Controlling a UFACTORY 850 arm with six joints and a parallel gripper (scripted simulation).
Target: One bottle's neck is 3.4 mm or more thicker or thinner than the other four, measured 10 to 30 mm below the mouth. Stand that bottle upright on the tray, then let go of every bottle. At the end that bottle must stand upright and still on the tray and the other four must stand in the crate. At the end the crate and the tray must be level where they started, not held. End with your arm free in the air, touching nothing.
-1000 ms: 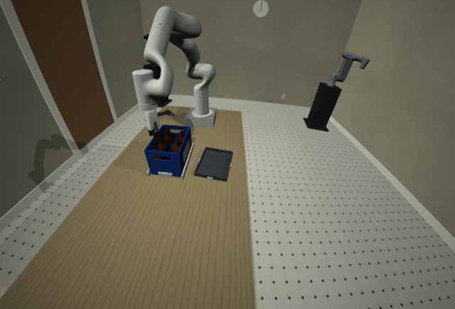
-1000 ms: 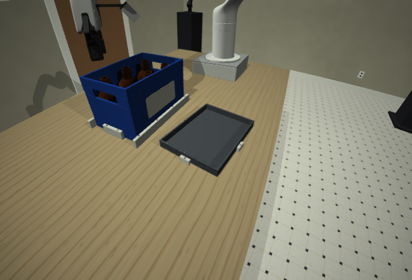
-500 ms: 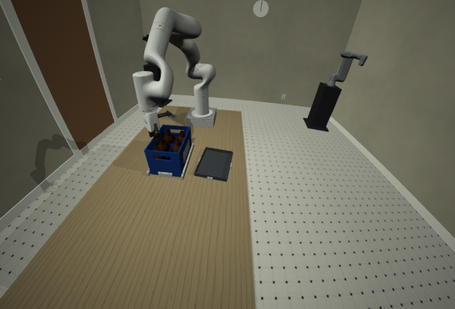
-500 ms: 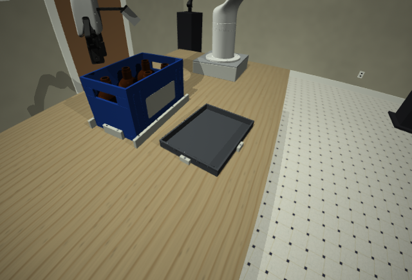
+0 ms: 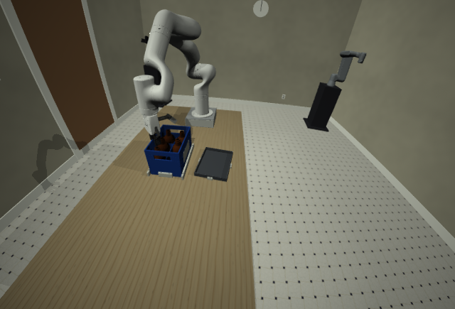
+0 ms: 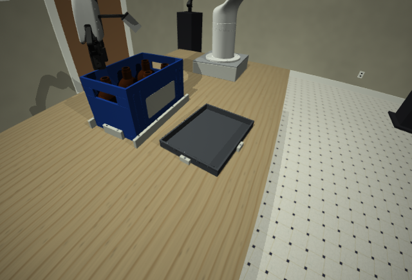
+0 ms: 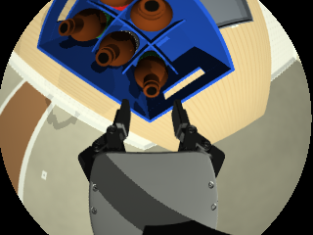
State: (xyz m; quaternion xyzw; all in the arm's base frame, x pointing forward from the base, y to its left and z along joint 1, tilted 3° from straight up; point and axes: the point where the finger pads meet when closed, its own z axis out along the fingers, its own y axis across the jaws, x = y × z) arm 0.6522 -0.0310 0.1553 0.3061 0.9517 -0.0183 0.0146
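A blue crate (image 6: 134, 95) stands on the wooden table and holds several brown bottles standing upright in its cells. It also shows in the wrist view (image 7: 140, 33) and in the top view (image 5: 168, 150). The nearest bottle (image 7: 152, 77) in the wrist view sits in the crate cell closest to my fingers. My gripper (image 7: 151, 107) is open and empty, hovering by the crate's near left corner; it also shows in the exterior view (image 6: 96, 55). The dark grey tray (image 6: 208, 137) lies empty to the right of the crate.
White stop blocks (image 6: 112, 130) and a rail hold the crate's base; small blocks (image 6: 184, 158) edge the tray. My arm's base (image 6: 221, 65) stands behind them. A black pedestal with another arm (image 5: 323, 105) stands off the table by the wall.
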